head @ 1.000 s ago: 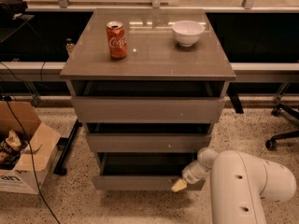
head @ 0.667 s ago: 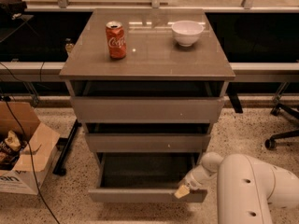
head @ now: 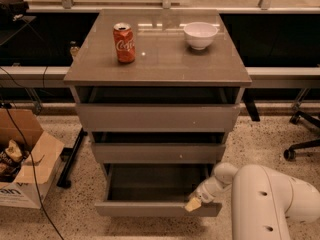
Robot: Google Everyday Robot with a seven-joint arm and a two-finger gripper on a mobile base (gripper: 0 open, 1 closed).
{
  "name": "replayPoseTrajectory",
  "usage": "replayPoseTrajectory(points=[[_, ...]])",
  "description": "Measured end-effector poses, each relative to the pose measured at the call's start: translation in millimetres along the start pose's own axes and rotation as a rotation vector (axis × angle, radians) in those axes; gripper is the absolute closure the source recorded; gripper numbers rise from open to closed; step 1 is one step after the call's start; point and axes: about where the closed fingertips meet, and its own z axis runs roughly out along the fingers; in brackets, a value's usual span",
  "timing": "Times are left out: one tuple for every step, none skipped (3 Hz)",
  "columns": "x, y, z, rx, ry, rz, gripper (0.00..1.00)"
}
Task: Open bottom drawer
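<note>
hand [head: 193, 204] at bottom drawer [head: 150, 209] front, arm [head: 270, 199] low

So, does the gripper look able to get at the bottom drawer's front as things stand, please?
Probably yes: the gripper sits at the right end of the bottom drawer, by its front panel, and nothing shows between them.

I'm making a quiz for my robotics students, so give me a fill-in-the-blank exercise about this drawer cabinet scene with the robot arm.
1. The slim grey-brown bottom drawer, lowest of three, stands ____, its dark inside showing.
2. The robot's gripper is at the picture's ____ end of that drawer's front panel.
3. On the glossy grey-brown cabinet top, a red soda can stands beside a round bowl coloured ____.
Missing words: open; right; white.
</note>
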Motion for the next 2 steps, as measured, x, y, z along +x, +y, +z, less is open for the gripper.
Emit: replayPoseTrajectory(points=[[2, 7, 5, -0.019, 0.019, -0.018, 0.08], [16, 19, 18, -0.079, 0.051, -0.017, 0.00]])
